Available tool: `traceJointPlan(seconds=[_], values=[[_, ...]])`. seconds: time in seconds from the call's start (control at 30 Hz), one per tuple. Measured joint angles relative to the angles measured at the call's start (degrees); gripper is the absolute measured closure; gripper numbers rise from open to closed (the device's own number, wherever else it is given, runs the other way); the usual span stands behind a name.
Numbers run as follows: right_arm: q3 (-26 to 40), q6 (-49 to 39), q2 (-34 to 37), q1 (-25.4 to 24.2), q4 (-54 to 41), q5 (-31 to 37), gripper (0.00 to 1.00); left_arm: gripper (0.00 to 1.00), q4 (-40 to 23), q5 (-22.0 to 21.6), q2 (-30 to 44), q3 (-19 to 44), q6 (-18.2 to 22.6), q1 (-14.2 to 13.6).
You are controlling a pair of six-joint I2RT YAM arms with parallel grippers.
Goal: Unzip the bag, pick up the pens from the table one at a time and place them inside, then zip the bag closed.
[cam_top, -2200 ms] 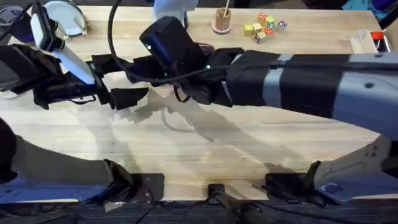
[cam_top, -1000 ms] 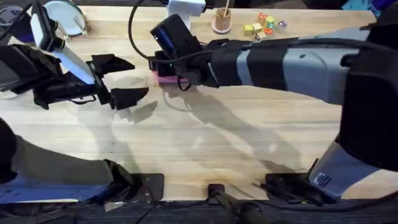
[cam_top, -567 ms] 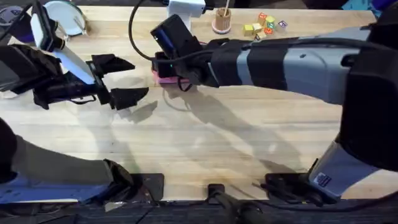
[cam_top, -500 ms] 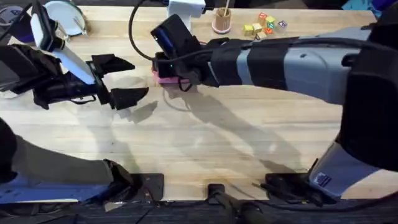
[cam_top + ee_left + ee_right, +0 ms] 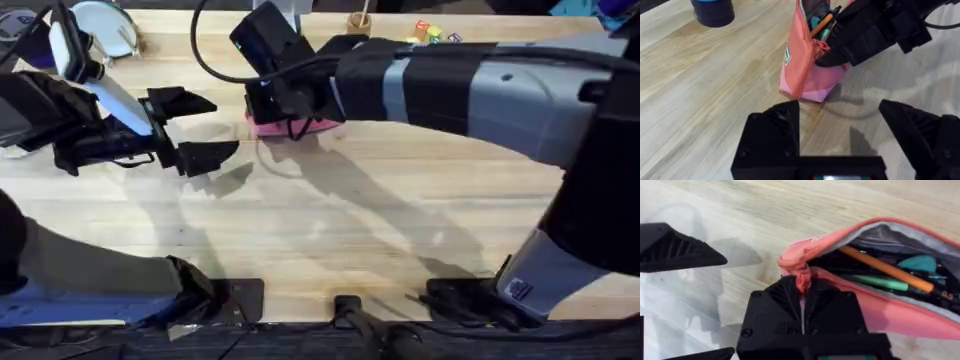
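The bag (image 5: 807,65) is lying on the surface (image 5: 330,220) toward its far side, left of the middle, with its mouth gaping and an orange pen (image 5: 887,269) resting inside among other things. In the right wrist view its long axis is running sideways across the right pincer (image 5: 802,296), whose fingers are pressed together on the bunched pink end of the bag, seemingly at the zipper's end. Closing the zipper would likely mean travelling along that axis toward the far end. The right arm is reaching across from the right and is by far the nearer. The left pincer (image 5: 847,132) is hovering just short of the bag's near end, its fingers spread wide apart and gripping nothing, facing that end squarely.
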Motion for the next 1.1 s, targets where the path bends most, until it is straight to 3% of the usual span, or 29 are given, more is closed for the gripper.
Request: traceJointPlan(seconds=[0.57,0.9,1.1], values=[[6.63,-6.77,0.0,-0.19,-11.07,-0.85,0.972,0.007,0.0,0.08,-0.01,0.0,0.0,0.0],[13.11,-9.97,0.0,-2.13,-17.94,-4.35,0.972,0.007,1.71,3.3,-0.01,0.0,0.02,0.0],[15.11,-10.39,0.0,-3.3,-20.98,-7.21,0.972,0.007,4.23,4.44,-0.01,0.0,-0.09,-2.04]])
